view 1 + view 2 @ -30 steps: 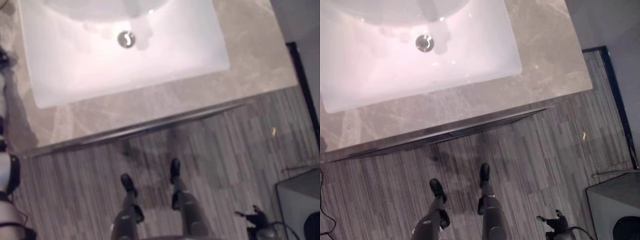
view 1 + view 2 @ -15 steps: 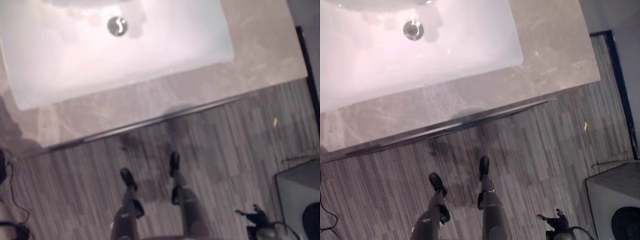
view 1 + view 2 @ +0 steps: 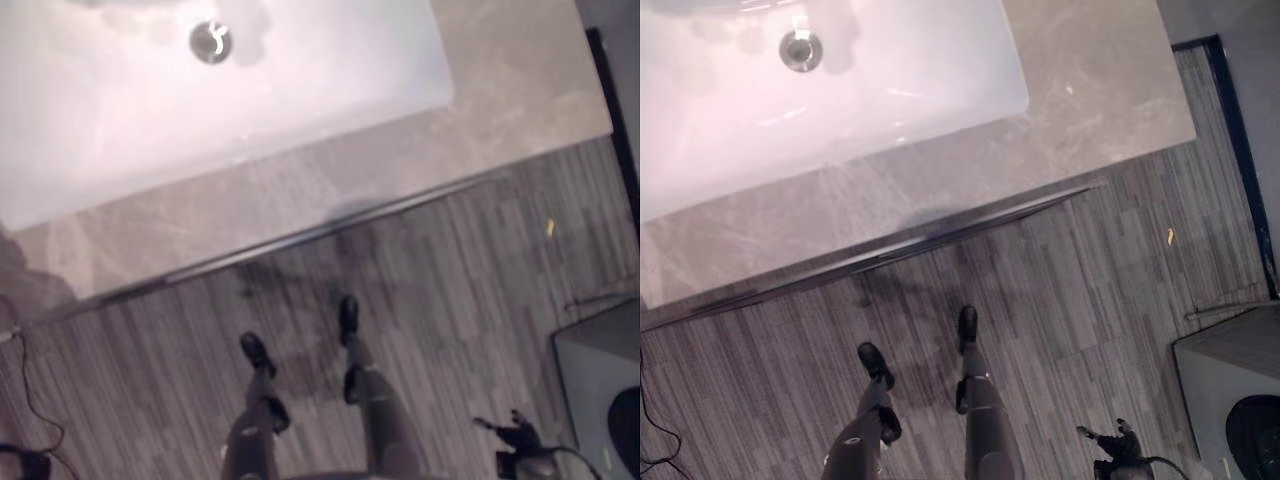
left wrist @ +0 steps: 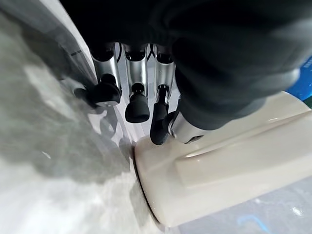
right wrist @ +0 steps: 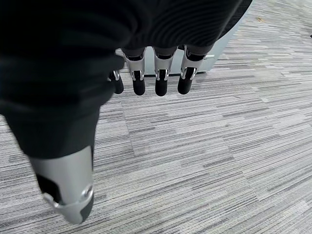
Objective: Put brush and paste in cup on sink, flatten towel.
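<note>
Cream and glossy, a smooth rounded piece (image 4: 219,180) sits on the marbled counter (image 4: 44,161) just beside my left hand (image 4: 137,107), whose fingers are curled nearly shut, thumb against fingertip. It may be the cup, though I cannot tell. If so, I judge it hard, slick and breakable, best steadied round its wall. Brush and paste should be light and thin (pinch them mid-length), but I cannot say where they or the towel lie. The white sink (image 3: 300,90) is ahead. My right hand (image 5: 156,83) dangles relaxed and empty over the floor (image 5: 219,161).
</note>
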